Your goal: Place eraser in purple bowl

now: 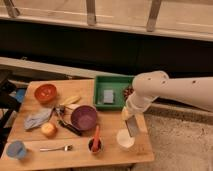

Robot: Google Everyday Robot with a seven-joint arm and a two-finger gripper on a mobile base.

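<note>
The end effector point(131, 123), grip unclear, is at one eraser point(133, 129), apart from one purple bowl point(83, 117).

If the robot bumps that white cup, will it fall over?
Probably, and quite easily. The white cup looks small and light, so a nudge would likely slide or tip it. It stands upright near the front edge of the table, so it might drop off. The end effector hangs right above it, so a bump seems possible.
</note>
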